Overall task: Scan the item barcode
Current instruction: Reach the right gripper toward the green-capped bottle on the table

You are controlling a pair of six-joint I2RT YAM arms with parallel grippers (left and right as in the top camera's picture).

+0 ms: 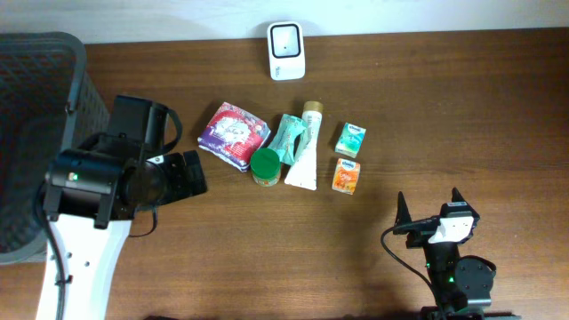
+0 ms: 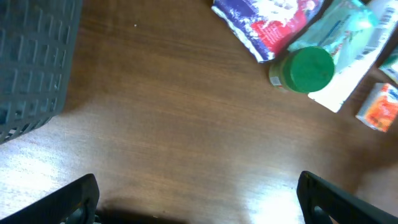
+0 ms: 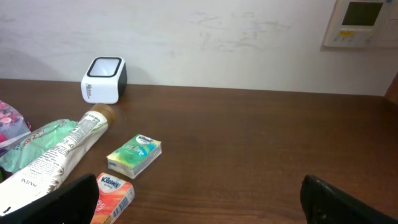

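Note:
Several items lie in a cluster mid-table: a purple-and-red packet (image 1: 233,133) (image 2: 270,22), a green-lidded jar (image 1: 265,166) (image 2: 305,70), a teal pouch (image 1: 290,138), a white tube (image 1: 305,151) (image 3: 59,155), a green tissue pack (image 1: 350,140) (image 3: 134,155) and an orange Kleenex pack (image 1: 346,176) (image 3: 112,196). A white barcode scanner (image 1: 286,50) (image 3: 104,79) stands at the table's far edge. My left gripper (image 1: 194,173) (image 2: 200,193) is open and empty, left of the jar. My right gripper (image 1: 428,203) (image 3: 199,193) is open and empty, to the right and nearer than the orange pack.
A dark mesh basket (image 1: 36,133) (image 2: 31,62) stands at the table's left end, beside the left arm. A wall runs behind the scanner, with a white control panel (image 3: 360,22) on it.

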